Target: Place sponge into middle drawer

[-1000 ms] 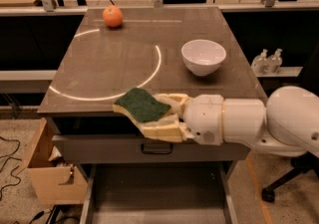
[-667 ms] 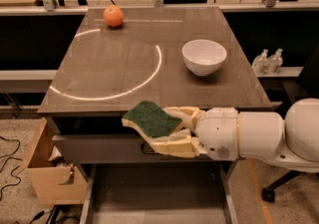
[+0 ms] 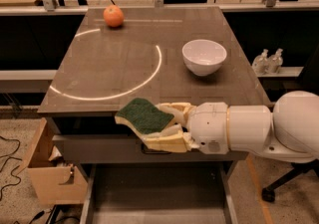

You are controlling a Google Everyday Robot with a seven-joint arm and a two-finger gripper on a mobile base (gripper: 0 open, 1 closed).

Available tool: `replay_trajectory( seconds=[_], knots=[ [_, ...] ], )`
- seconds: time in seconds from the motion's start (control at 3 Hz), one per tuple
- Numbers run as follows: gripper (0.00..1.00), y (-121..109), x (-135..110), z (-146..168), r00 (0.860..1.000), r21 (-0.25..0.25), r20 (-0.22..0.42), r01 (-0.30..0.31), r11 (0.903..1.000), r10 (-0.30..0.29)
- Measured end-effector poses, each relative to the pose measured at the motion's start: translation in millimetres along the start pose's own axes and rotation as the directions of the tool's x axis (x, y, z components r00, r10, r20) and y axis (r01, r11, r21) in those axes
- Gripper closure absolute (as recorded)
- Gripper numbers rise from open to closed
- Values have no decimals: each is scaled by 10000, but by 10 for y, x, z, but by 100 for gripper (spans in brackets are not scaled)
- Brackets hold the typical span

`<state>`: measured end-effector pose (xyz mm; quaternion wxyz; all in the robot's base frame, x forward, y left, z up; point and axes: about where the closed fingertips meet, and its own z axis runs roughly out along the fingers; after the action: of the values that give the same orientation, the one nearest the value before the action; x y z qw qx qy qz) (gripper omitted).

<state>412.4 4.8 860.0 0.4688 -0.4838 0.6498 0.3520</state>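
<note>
My gripper [image 3: 160, 127] reaches in from the right, in front of the table's front edge. It is shut on the sponge [image 3: 144, 115], whose dark green top faces up and whose pale yellow body shows at the edge. The sponge hangs in the air just beyond the tabletop's front edge, above a grey drawer front with a dark handle. Below it the middle drawer [image 3: 154, 193] is pulled out, with light-grey side walls and a dark-grey floor.
An orange fruit [image 3: 113, 16] sits at the back left of the tabletop [image 3: 99, 68]. A white bowl [image 3: 204, 56] sits at the right. A cardboard box [image 3: 47, 173] stands on the floor at the left. Two small bottles [image 3: 267, 61] stand on a shelf at the right.
My gripper has carried the sponge toward the camera and a little down, off the tabletop's front edge and over the open drawer.
</note>
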Motion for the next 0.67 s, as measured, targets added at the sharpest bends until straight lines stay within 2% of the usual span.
replay_trajectory(
  seconds=[0.33, 0.67],
  knots=[
    [100, -132, 256, 117, 9984, -286, -563, -29, 9996, 12],
    [100, -194, 802, -27, 9881, -470, -1529, -249, 9986, 174]
  ],
)
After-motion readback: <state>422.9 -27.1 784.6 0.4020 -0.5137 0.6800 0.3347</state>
